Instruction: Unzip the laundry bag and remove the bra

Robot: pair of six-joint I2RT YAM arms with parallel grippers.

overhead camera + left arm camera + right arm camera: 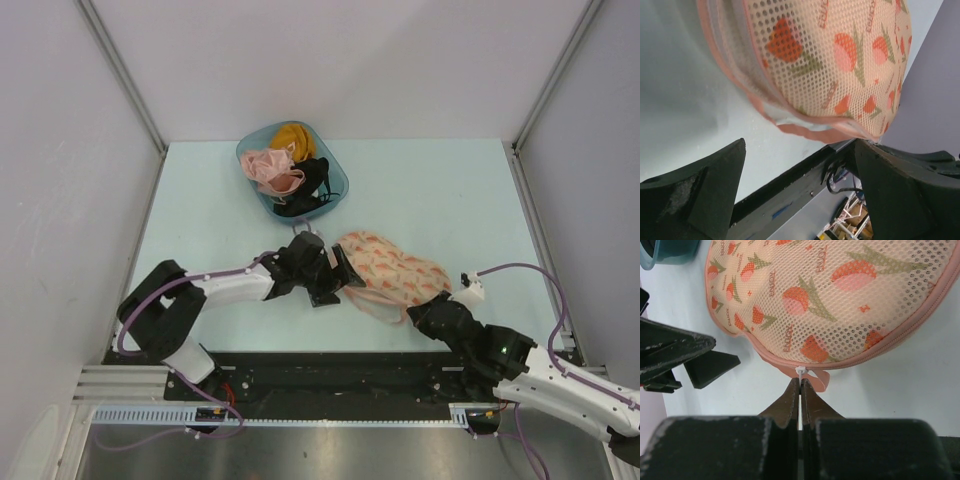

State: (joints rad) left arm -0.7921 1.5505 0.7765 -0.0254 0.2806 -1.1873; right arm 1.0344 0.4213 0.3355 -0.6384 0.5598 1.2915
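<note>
At the lower edge of the scene, the right gripper is pressed fully closed, its two fingers flat against each other. They pinch a thin white pull tab that sits on the near rim of the laundry bag.

A little further in and to the left, the left gripper stands wide open with nothing in it. Its dark fingers are spread on either side of the bag's left end, close to the rim. Whether they touch it cannot be told.

The bag, its near rim held up off the pale mint table by the right gripper, is right of centre in the overhead view, stretched between the two grippers. It is a rounded, padded mesh pouch, cream-peach with a fine pattern of holes. It is printed with orange and pink tulips on green stems and small lettering. A salmon-pink band runs around its edge, and the stretch of zip seen from the right wrist looks closed.

Toward the back, well apart from the bag, a teal tub holds a pink bra, a mustard-yellow garment and a black item.
</note>
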